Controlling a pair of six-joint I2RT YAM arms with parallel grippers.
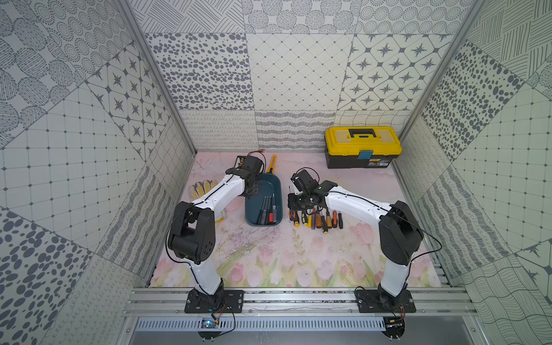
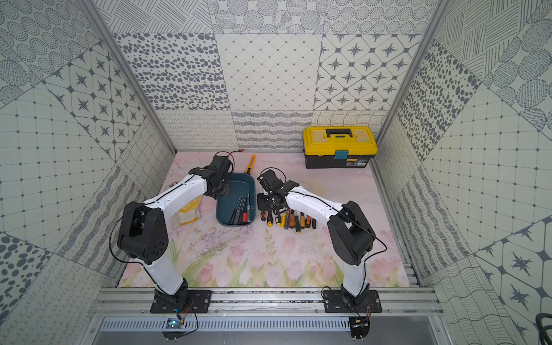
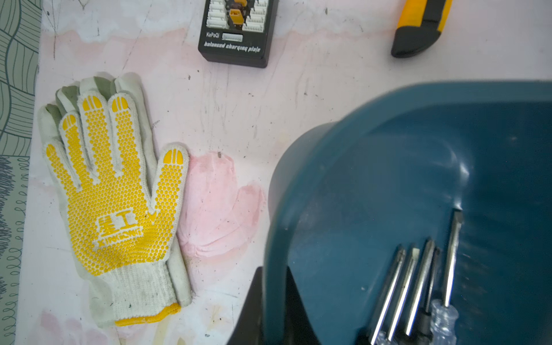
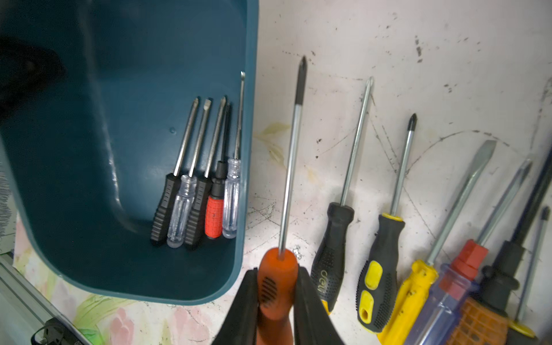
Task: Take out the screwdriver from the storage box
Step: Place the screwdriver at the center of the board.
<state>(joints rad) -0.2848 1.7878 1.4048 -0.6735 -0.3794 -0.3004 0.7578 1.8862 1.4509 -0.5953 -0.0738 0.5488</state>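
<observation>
Floral mat point(image 1: 268, 257), patterned walls point(image 1: 298, 74); left hand point(image 3: 274, 301) clamped on storage box point(image 3: 373, 185); right hand point(image 4: 276, 298) clamping screwdriver point(image 4: 286, 191)

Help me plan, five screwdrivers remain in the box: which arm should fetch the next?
Right. The right tool holds the orange screwdriver just outside the box, close to the five screwdrivers. The left tool is clamped on the box rim, probably steadying it.
</observation>
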